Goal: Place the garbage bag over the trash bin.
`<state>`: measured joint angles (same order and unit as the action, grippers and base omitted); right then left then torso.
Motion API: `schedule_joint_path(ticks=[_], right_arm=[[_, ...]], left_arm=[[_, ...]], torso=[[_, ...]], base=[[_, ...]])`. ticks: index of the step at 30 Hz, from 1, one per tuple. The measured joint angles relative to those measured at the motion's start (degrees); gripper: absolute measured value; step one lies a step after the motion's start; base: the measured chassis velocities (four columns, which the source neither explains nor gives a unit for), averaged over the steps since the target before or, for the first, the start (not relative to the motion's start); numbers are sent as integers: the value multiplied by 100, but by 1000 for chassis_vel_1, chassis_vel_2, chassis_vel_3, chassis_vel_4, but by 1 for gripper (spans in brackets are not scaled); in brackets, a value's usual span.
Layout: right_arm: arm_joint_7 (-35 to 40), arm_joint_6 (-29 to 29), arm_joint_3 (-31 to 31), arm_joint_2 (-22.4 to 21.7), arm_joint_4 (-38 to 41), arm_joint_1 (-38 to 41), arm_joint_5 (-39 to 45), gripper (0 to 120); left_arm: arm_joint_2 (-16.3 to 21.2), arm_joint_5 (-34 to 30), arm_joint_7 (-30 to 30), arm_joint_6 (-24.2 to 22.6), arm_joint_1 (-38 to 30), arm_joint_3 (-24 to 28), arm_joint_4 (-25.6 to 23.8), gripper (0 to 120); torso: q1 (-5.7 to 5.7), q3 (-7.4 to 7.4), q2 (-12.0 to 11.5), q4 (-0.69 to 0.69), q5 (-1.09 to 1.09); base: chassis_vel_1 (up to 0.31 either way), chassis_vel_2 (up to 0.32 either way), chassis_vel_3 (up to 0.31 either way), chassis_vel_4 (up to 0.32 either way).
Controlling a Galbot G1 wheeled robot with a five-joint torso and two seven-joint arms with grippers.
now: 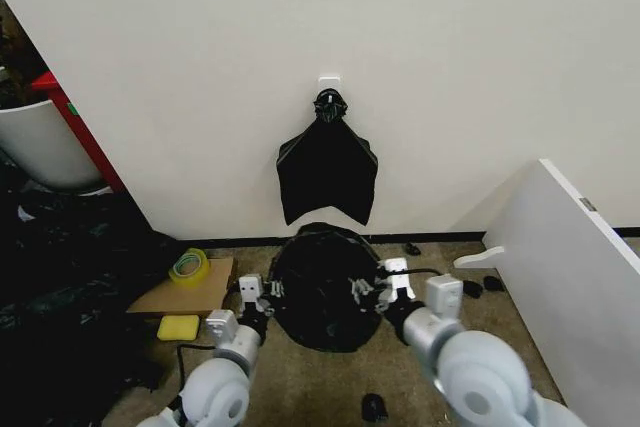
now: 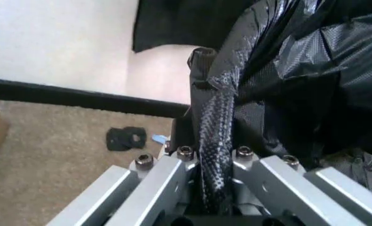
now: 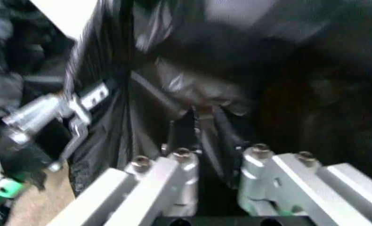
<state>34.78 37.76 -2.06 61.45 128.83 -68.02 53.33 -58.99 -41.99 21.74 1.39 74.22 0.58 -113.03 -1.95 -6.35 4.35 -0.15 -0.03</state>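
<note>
Black garbage bag (image 1: pixel 322 287) between pinching grippers

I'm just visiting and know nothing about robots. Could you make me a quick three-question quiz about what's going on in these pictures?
1. True or false: both hands are closed on the garbage bag.
2. Where does the bunch of black bags hang?
A. on the wall hook, above the garbage bag
B. on the white board at right
C. on the floor
3. Fill in: the tape roll lies on a piece of ____.

Key:
1. True: the left hand pinches one side, the right hand the other.
2. A.
3. Cardboard, on the robot's left.
</note>
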Motion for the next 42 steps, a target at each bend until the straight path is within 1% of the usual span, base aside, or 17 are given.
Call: schedule_joint_path(ticks=[1, 3, 5, 7, 11, 16, 23, 30, 32, 35, 37, 39, 41, 42], right_arm=[[94, 66, -191, 133, -170, 107, -106, 1], [167, 111, -309, 221, -295, 190, -174, 0], [326, 177, -522, 396, -574, 373, -286, 0], [397, 195, -578, 456, -677, 442, -311, 0], [701, 219, -793, 694, -1064, 713, -367, 0], [756, 217, -934, 871, -1417, 850, -659, 0], [732, 237, -844, 932, -1871, 938, -959, 0], [667, 404, -788, 743, -1888, 938, -1185, 0], [595, 410, -786, 688, -1823, 902, -1346, 0], [572, 412, -787, 667, -1716, 868, -1368, 0], [566, 413, -801, 663, -1603, 837, -1308, 0], [556, 415, -902, 719, -1404, 812, -968, 0], [551, 415, -920, 735, -1404, 814, -947, 0], [529, 415, -980, 809, -1470, 830, -941, 0]], left_arm=[[-34, 48, 2, 1, -7, 16, 1, 1], [-54, 90, 0, 1, -9, 21, 1, 1], [-62, 239, -41, 3, -6, 26, 0, 1], [-55, 311, -65, 9, 0, 26, -9, 1], [2, 660, -181, 33, 89, 22, -59, 1], [25, 920, -305, 115, 206, 21, -81, 1], [165, 969, -339, 179, 272, 5, -147, 1], [155, 963, -328, 179, 275, -16, -197, 1], [152, 1000, -328, 179, 275, -16, -189, 1], [145, 1003, -327, 179, 275, -16, -179, 1], [139, 999, -326, 179, 275, -16, -179, 1], [133, 992, -335, 180, 291, -4, -199, 1], [133, 991, -338, 180, 297, -2, -208, 1], [133, 983, -345, 179, 312, 2, -236, 1]], torso=[[0, 0, 0, 1, -1], [0, 0, 0, 1, -1], [-1, 0, 0, 2, 0], [-1, 0, 0, 1, -1], [-1, 0, 0, 1, -1], [-1, 0, 0, 1, -1], [-1, 0, 0, 1, 0], [-1, 0, 0, 1, 0], [-1, 0, 0, 0, 0], [-1, 0, 0, 1, 0], [-1, 0, 0, 0, -1], [-1, 0, 0, 1, -1], [-1, 0, 0, 1, -1], [-1, 0, 0, 1, -1]], base=[[0, 0, 0, 0], [0, 0, 0, 0], [0, 0, 0, 0], [0, 0, 0, 0], [0, 0, 0, 0], [0, 0, 0, 0], [0, 0, 0, 0], [0, 0, 0, 0], [0, 0, 0, 0], [0, 0, 0, 0], [0, 0, 0, 0], [0, 0, 0, 0], [0, 0, 0, 0], [0, 0, 0, 0]])
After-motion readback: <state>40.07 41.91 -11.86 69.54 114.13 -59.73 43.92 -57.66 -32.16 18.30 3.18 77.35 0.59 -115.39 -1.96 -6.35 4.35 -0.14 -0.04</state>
